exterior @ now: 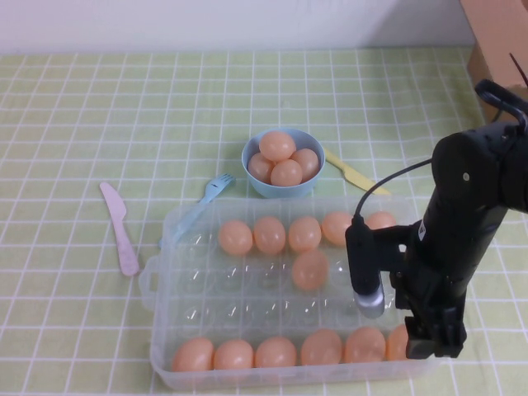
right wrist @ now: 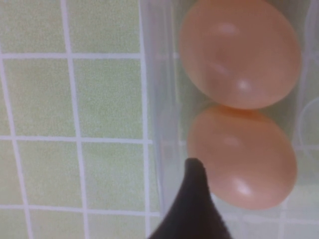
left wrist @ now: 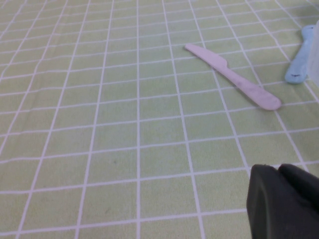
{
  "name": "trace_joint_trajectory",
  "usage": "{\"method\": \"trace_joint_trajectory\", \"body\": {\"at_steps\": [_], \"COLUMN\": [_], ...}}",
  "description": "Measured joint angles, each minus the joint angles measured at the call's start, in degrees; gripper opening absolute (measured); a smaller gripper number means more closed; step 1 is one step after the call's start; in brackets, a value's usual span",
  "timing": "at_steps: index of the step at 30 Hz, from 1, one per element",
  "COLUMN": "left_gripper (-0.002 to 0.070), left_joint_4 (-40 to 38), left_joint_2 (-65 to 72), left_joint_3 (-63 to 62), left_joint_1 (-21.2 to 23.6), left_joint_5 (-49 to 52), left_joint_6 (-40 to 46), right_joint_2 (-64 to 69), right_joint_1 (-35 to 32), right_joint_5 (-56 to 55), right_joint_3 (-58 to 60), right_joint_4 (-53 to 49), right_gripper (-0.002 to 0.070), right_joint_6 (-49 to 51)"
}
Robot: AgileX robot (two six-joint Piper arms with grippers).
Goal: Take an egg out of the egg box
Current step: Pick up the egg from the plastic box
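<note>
The clear plastic egg box lies at the front middle of the table. It holds a far row of several peach-orange eggs, one lone egg in the middle, and a near row of several. My right gripper hangs over the box's near right corner. In the right wrist view my right gripper sits beside the nearer of two eggs, just inside the box wall. My left gripper is shut and empty above the bare cloth, out of the high view.
A light-blue bowl with several eggs stands behind the box. A pink knife lies left of it and shows in the left wrist view. A blue fork and a yellow knife flank the bowl. A cardboard box stands far right.
</note>
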Motion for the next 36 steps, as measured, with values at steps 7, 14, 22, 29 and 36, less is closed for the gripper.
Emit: {"method": "trace_joint_trajectory", "body": {"at_steps": [7, 14, 22, 29, 36], "left_gripper": [-0.0005, -0.0005, -0.0005, -0.0005, -0.0004], "left_joint_4": [0.0, 0.0, 0.0, 0.0, 0.0], "left_joint_2": [0.0, 0.0, 0.0, 0.0, 0.0], "left_joint_3": [0.0, 0.0, 0.0, 0.0, 0.0], "left_joint_1": [0.0, 0.0, 0.0, 0.0, 0.0], "left_joint_5": [0.0, 0.0, 0.0, 0.0, 0.0], "left_joint_6": [0.0, 0.0, 0.0, 0.0, 0.0], "right_joint_2": [1.52, 3.09, 3.09, 3.09, -0.58], "right_joint_1": [0.0, 0.0, 0.0, 0.0, 0.0], "right_joint_5": [-0.11, -0.78, -0.87, -0.87, -0.66], "right_joint_3": [0.0, 0.0, 0.0, 0.0, -0.52], "right_joint_4": [0.0, 0.11, 0.19, 0.19, 0.09], "right_gripper": [0.0487, 0.0473, 0.0365, 0.0364, 0.0363], "right_joint_6": [0.0, 0.0, 0.0, 0.0, 1.02]}}
